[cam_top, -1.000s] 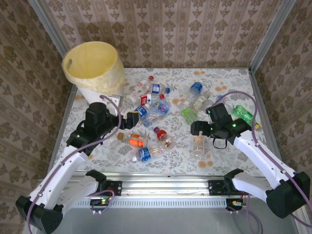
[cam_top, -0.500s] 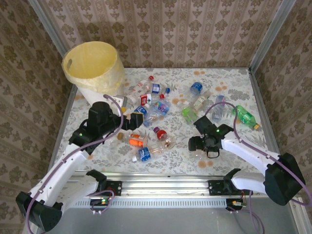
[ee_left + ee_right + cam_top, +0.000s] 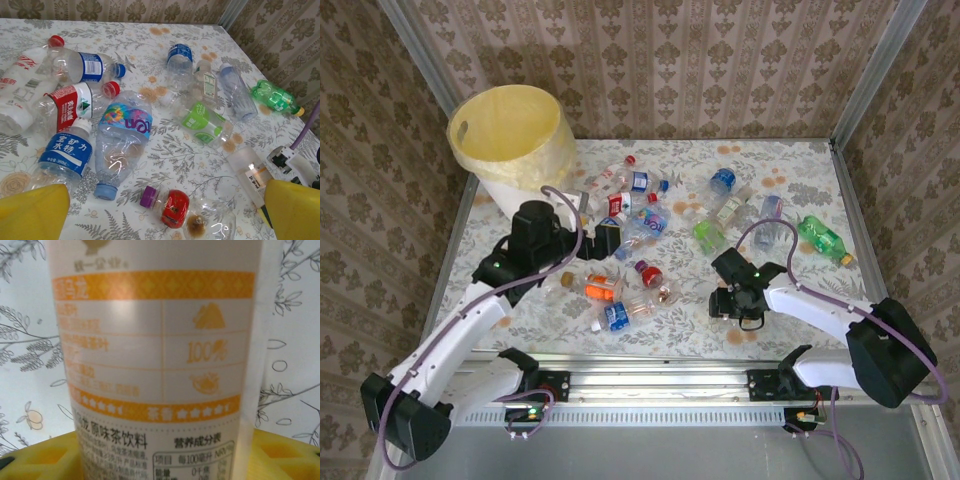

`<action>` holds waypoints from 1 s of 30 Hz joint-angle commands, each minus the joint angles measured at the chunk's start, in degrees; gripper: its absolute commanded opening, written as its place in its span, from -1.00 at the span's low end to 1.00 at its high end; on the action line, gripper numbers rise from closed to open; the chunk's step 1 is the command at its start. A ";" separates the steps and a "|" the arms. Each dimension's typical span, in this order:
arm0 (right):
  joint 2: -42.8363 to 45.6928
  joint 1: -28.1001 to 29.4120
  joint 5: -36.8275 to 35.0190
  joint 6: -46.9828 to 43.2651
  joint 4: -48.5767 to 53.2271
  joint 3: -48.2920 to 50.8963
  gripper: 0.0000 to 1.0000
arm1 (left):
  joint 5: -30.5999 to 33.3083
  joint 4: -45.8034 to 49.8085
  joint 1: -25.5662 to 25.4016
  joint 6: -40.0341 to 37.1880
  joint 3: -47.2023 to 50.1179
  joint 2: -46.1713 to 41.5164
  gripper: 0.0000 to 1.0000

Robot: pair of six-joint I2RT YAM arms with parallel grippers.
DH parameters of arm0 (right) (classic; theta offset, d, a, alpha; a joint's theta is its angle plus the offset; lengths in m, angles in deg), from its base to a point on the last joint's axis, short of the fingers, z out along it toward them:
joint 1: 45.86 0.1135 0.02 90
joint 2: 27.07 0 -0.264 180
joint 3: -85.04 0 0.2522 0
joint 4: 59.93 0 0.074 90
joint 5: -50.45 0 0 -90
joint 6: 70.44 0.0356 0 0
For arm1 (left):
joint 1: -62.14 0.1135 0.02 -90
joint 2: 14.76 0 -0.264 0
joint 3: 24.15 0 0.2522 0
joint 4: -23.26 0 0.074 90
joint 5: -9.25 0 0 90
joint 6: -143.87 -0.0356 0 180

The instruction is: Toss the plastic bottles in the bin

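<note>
Step in hand, by my judgement: pickup. At lower right of the top view, my right claw (image 3: 728, 303) straddled a white, orange-labelled plastic bottle (image 3: 155, 355); whether it gripped, I could not tell. Next it must lift and carry the bottle far across. At mid-frame, the left claw (image 3: 615, 240) gaped wide and empty over scattered clear plastic bottles (image 3: 120, 135). At upper left stood the round white, yellow-lined bin (image 3: 515, 195).

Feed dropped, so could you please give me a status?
Left gripper open over bottle pile. Right gripper jaws flank orange-label tea bottle, grip unconfirmed. Left arm near route to bin.
</note>
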 commanded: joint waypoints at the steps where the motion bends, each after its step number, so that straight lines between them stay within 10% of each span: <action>1: -0.58 0.47 -1.13 1.08 -2.43 1.39 0.13 | -1.82 -3.29 -0.90 2.02 -2.16 1.21 0.99; 30: 30.96 0.65 -1.28 -20.59 -17.07 -2.66 -0.20 | -11.13 -26.57 -12.78 5.36 -5.04 16.95 1.00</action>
